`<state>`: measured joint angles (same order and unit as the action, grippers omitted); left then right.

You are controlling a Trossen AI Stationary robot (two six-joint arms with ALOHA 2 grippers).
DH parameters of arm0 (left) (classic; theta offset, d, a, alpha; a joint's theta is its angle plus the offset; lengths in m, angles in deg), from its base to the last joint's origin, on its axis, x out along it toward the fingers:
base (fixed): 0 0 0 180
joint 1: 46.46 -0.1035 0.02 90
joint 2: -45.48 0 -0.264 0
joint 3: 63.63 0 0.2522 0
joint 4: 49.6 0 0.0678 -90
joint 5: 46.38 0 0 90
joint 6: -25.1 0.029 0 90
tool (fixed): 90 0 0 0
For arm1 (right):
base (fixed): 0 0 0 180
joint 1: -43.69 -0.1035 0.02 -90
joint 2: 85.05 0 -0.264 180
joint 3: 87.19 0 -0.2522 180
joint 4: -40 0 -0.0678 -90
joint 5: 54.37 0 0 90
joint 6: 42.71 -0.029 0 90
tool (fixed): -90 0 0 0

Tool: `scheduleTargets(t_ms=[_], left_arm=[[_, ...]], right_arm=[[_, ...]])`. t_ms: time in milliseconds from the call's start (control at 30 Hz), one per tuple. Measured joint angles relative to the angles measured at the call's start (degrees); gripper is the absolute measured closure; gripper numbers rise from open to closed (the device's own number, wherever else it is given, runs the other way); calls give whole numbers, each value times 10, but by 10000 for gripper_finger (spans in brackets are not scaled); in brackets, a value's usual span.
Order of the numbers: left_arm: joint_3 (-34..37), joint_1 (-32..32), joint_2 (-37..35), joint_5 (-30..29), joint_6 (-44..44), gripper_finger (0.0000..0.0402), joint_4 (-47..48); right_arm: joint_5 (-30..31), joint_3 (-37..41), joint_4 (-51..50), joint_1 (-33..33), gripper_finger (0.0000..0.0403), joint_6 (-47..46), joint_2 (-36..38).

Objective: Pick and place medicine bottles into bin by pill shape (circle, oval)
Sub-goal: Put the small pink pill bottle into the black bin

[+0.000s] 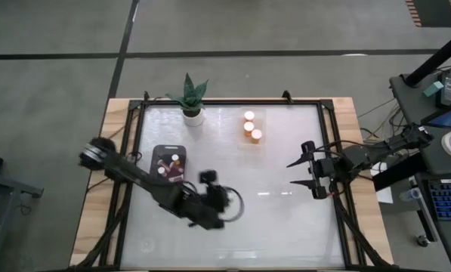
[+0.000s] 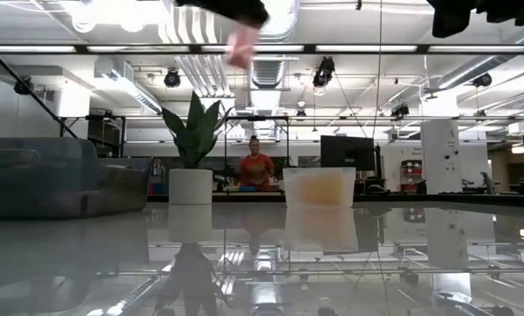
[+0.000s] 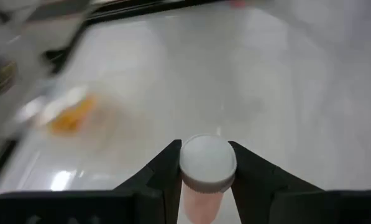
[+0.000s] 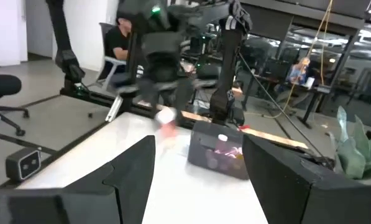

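Observation:
A small medicine bottle (image 3: pixel 207 165) with a white cap and a pinkish body sits between the fingers of my left gripper (image 1: pixel 208 181), which is shut on it above the table's near middle. In the low view the bottle (image 2: pixel 242 44) hangs high above the table. The dark bin (image 1: pixel 168 162) at the left holds several pinkish bottles. The clear bin (image 1: pixel 249 140) at the far middle holds three orange bottles (image 1: pixel 250 126). My right gripper (image 1: pixel 304 171) waits open over the table's right side, nothing between its fingers. My left gripper pinches the bottle between its two fingers, which lie on opposite sides of the white cap (image 3: pixel 184 167) and the top of the pinkish body. The gripper slants downward. The bottle is lifted well clear of the table and tilted.
A white pot with a green plant (image 1: pixel 191 102) stands at the far edge, left of the clear bin. A black frame (image 1: pixel 233 103) runs around the glossy table top. People sit in the room beyond the table.

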<state>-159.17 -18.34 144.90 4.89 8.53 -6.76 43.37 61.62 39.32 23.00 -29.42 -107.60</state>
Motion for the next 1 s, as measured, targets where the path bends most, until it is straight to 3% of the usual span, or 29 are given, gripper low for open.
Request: scheduleTargets(t_ms=[167, 333, 567, 733, 1000], left_arm=[[124, 0, -128, -84, -163, 304, 67], [277, 0, -242, -131, -314, 304, 86], [443, -1, -360, -180, -453, 304, 89], [507, -4, -401, -208, -522, 304, 86], [536, -16, -376, -217, -536, 304, 27]], right_arm=[[0, 0, 12, 1, 170, 12, -1], [1, 0, 14, 1, 172, 16, -1], [4, 0, 14, 1, 172, 18, -1], [15, 0, 14, 1, 172, 28, -1], [15, 0, 25, 1, 172, 43, -1]])
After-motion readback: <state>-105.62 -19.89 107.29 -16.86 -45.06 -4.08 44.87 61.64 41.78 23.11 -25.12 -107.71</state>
